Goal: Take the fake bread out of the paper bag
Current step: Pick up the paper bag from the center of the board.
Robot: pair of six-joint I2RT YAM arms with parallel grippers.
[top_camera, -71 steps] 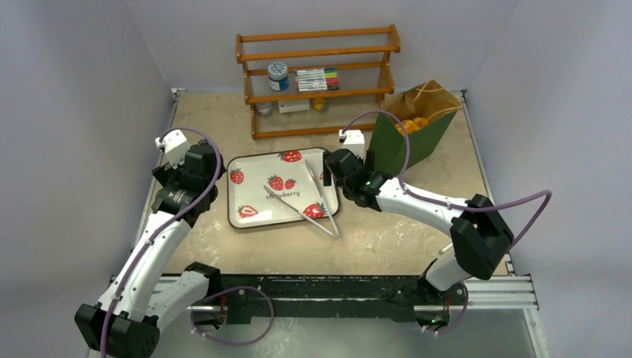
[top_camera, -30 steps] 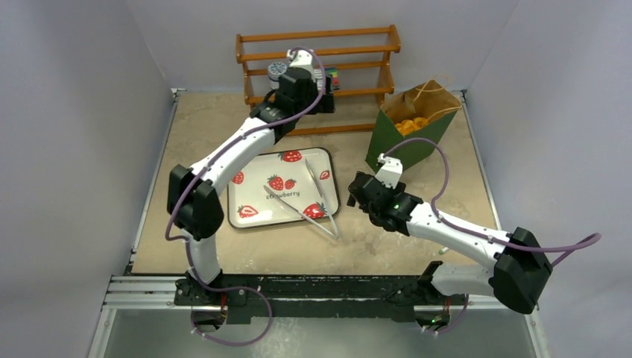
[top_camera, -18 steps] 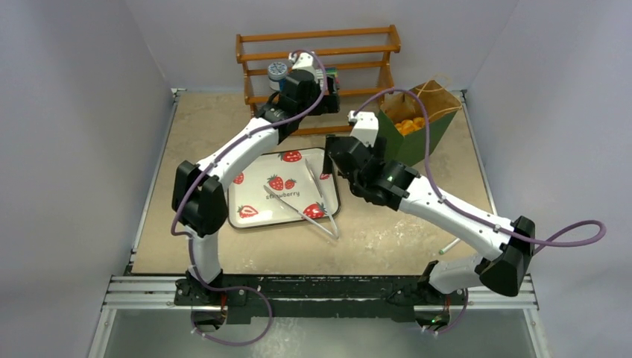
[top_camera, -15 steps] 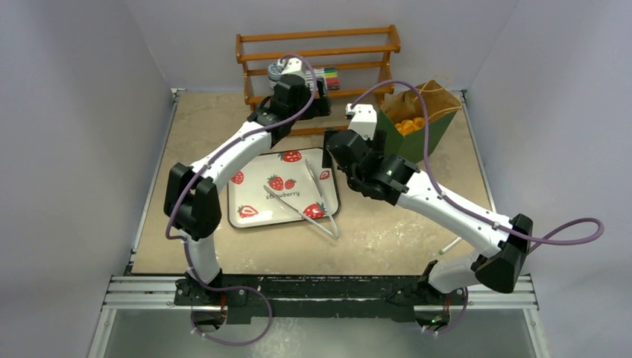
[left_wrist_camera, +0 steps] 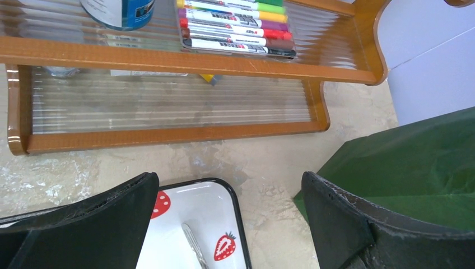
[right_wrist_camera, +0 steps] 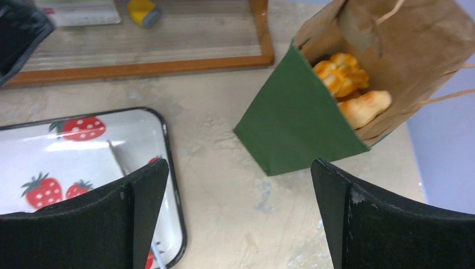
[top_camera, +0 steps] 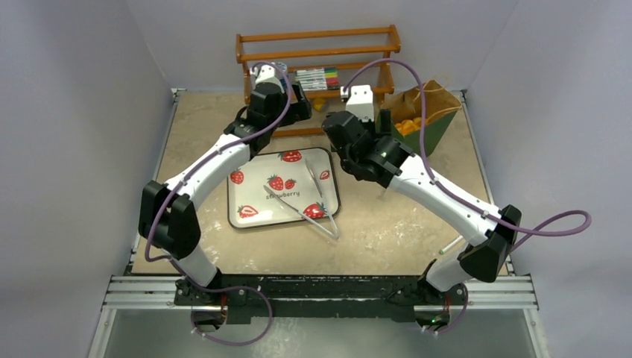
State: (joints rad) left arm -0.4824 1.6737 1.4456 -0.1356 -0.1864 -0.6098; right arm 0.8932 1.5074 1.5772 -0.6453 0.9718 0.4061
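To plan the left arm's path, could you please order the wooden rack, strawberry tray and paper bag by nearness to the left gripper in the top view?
From the left gripper:
1. wooden rack, just beyond it, at the back.
2. strawberry tray, in front.
3. paper bag, far right.

A: What sits on the bench?
B: I see a wooden rack along the far edge, a strawberry tray lying flat mid-bench, and the green paper bag standing at far right, mouth open.
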